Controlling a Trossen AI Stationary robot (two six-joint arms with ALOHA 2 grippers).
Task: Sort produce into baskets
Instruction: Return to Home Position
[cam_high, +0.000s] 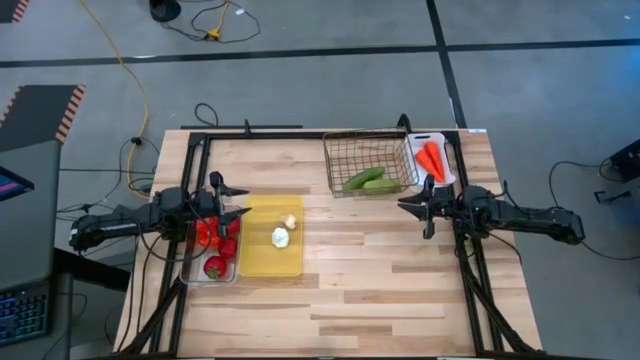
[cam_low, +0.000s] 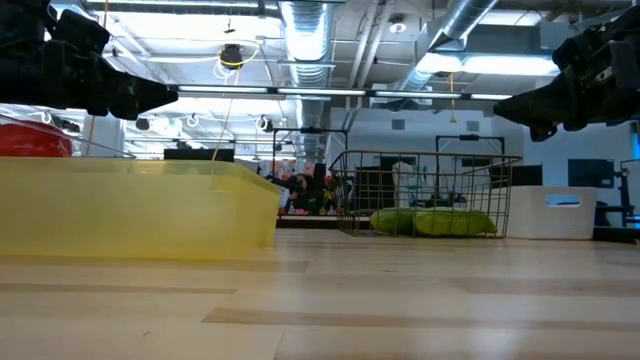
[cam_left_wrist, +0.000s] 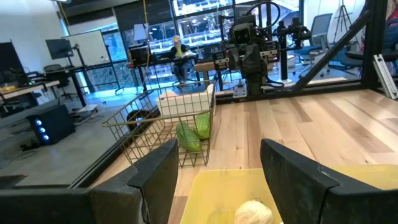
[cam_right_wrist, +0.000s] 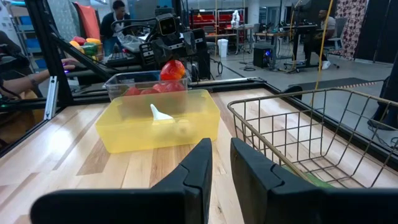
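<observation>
In the high view, the clear bin just beside the yellow tray is partly covered by the left gripper, so the tomatoes in it cannot be counted. In the low view, the yellow tray is cut off by the picture's edge, and nothing inside it can be made out through its wall. Well apart from the yellow tray, the carrots are hidden there by the wall of the white tray. In the left wrist view, the garlic in the yellow tray is cut off by the edge. In the right wrist view, the wire basket near the yellow tray is cut off likewise.
</observation>
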